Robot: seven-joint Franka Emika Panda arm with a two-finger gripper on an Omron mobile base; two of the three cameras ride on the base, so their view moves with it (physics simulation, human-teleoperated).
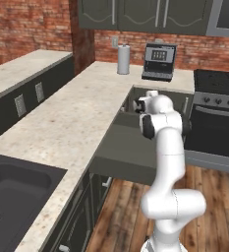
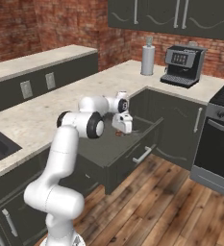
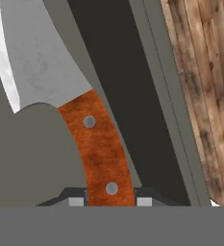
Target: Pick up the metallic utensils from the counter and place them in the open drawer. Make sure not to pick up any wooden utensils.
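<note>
My gripper is shut on a metallic utensil with a broad silver blade and a reddish-brown riveted handle; the fingertips pinch the handle's end. The blade points away over the grey floor of the open drawer. In the right base view the gripper hangs low over the open drawer, and a bit of the brown handle shows beneath it. In the left base view the arm hides the fingers above the drawer. The beige counter runs beside the drawer.
A coffee machine and a paper towel roll stand at the counter's far corner. The stove is to the right, and a dark sink near left. Wooden floor lies past the drawer front.
</note>
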